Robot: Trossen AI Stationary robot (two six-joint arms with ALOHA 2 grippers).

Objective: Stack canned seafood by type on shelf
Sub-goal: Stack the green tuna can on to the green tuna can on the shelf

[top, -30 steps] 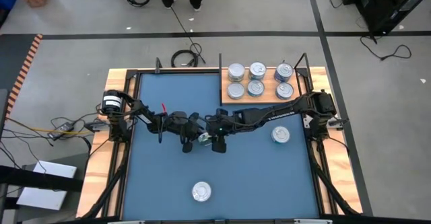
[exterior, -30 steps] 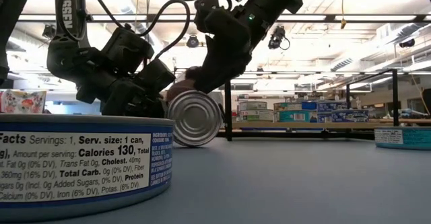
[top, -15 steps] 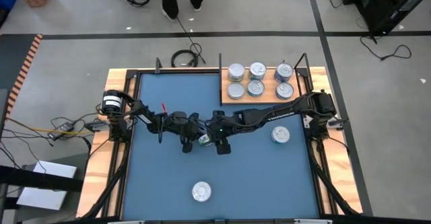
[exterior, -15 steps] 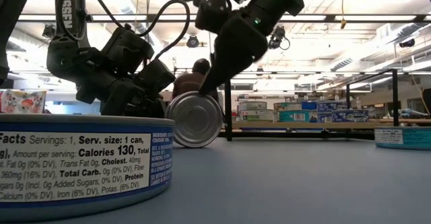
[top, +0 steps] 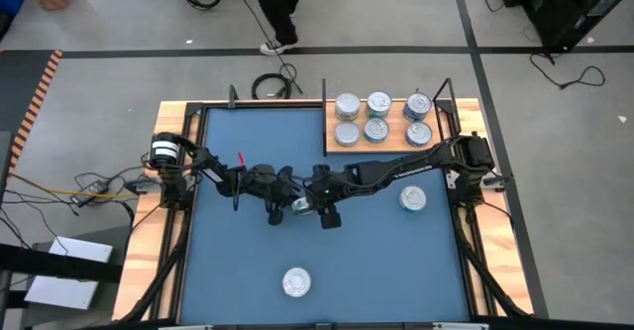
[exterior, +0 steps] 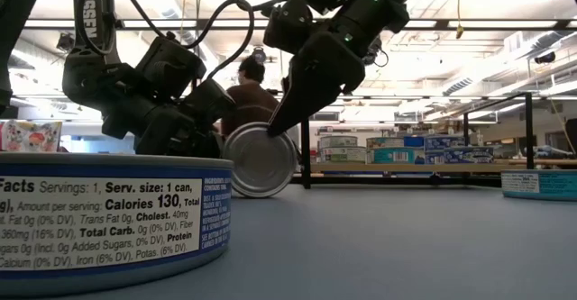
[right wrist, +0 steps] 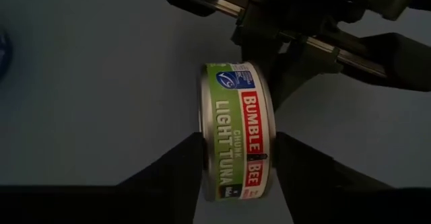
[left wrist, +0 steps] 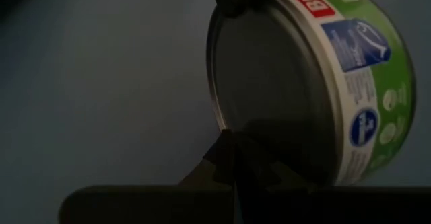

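Note:
A tin of canned seafood (right wrist: 236,140) with a green and red label stands on its edge on the blue mat (top: 248,261), at the middle of the table (top: 300,205). My left gripper (left wrist: 232,160) is shut and reaches it from the table's left. My right gripper (right wrist: 237,150) comes slanting down from the right, its two fingers closed on the tin's flat faces. One tin (top: 412,199) lies flat on the mat at the right, another (top: 295,282) near the front edge. The wooden shelf (top: 394,144) at the far right carries several tins. My left gripper touches the tin's silver flat face (left wrist: 269,116) low down by its rim with its shut fingertips (left wrist: 229,143), coming level from the table's left. My right gripper pinches the tin across its two flat faces (right wrist: 205,150), one finger (right wrist: 178,170) on each. The fingers slant down from above and from the right. The tin stands upright on its curved side, on the mat.
The shelf's black posts (top: 325,97) rise at its two far corners. A black frame and wooden border (top: 183,221) run around the mat. A person (exterior: 248,102) stands behind the table. Bare mat lies between the middle tin and the front one.
My right gripper has rolled about its own line and its fingers have come together about the tin's flat faces. The tin has stayed on its edge in the same place. The person beyond the table has stepped nearer.

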